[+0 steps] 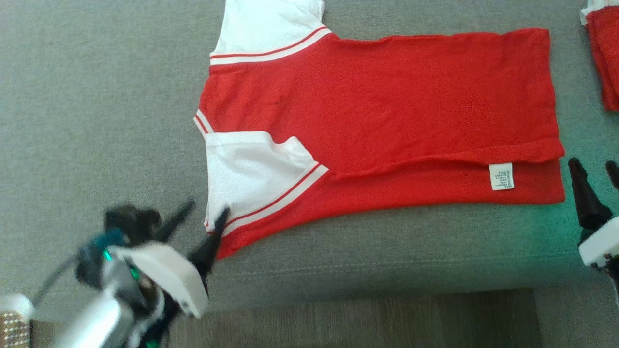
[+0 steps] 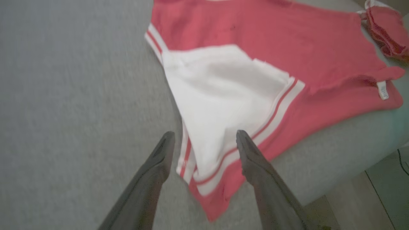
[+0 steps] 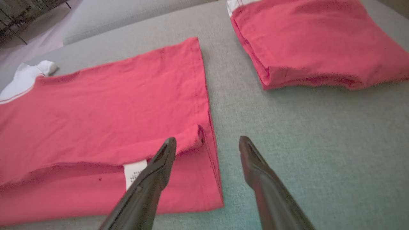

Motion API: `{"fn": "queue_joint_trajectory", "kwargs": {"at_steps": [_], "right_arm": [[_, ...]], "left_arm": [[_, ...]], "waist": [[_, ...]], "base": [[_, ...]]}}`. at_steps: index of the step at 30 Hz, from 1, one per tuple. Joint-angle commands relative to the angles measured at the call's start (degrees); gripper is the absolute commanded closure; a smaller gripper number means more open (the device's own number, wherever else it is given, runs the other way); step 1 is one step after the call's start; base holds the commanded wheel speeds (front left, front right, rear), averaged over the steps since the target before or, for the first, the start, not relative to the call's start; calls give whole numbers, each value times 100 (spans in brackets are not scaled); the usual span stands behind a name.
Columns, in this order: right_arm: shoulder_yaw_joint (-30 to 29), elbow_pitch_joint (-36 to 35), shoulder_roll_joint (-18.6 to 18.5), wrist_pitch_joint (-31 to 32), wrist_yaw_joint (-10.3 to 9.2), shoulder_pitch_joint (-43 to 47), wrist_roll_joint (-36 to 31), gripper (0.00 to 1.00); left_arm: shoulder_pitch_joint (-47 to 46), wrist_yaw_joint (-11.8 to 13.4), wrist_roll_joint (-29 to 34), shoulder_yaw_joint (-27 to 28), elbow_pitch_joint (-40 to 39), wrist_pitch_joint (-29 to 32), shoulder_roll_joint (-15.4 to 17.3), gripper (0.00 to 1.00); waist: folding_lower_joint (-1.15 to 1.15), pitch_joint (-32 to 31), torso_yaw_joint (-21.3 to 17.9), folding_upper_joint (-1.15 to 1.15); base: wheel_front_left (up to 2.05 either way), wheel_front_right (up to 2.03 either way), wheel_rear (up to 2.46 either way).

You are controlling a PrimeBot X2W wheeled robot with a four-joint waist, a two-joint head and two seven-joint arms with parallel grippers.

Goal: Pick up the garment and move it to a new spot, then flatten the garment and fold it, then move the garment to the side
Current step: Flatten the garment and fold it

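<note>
Red-and-white garment (image 1: pixel 387 106) laid flat along the front edge of the grey cushion (image 1: pixel 96 121), with both grippers spread and empty.
In the head view, the left gripper (image 1: pixel 209 207) is seen with fingers apart at the white sleeve (image 1: pixel 251 169) by the front edge, and the right gripper (image 1: pixel 592 163) with fingers apart just off the hem toward the cushion's right edge, where a folded red garment (image 1: pixel 604 58) lies. In the left wrist view, the sleeve's striped cuff is bracketed by the parted fingers; thin, limp knit is judged light and soft, so a pinch at the cuff or shoulder seam is advised. In the right wrist view, the turned-over side edge and white care label (image 3: pixel 134 172) lie beside one finger; the doubled hem corner is judged the firmest hold, though the layers may slide apart.
</note>
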Motion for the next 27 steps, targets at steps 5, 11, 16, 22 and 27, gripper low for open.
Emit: {"fn": "queue_joint_trajectory", "kwargs": {"at_steps": [5,11,16,22,27], "right_arm": [[282,-547,91,-188,-2,-181,-101,0],[793,-720,105,-558,-2,-657,-14,0],[1207,-631,45,-921,-2,-1036,78,0],[1483,-430,-3,-1209,-2,-1279,156,0],[1679,-279,-22,-1382,-2,-1439,230,0]], "left_arm": [[-1438,-87,-43,599,-655,566,406,0],[-3484,-554,-147,642,420,1436,390,0],[-5036,-944,75,381,1710,1960,200,0],[-6296,-1273,458,13,2954,2482,117,0],[-6933,-1411,741,-216,3647,2693,161,0]], "waist": [[0,181,-121,0],[0,680,-340,0],[0,1178,-619,0],[0,1621,-923,0],[0,1831,-1141,0]], "base": [[0,0,0],[0,0,0],[0,0,0],[0,0,0],[0,0,0]]}}
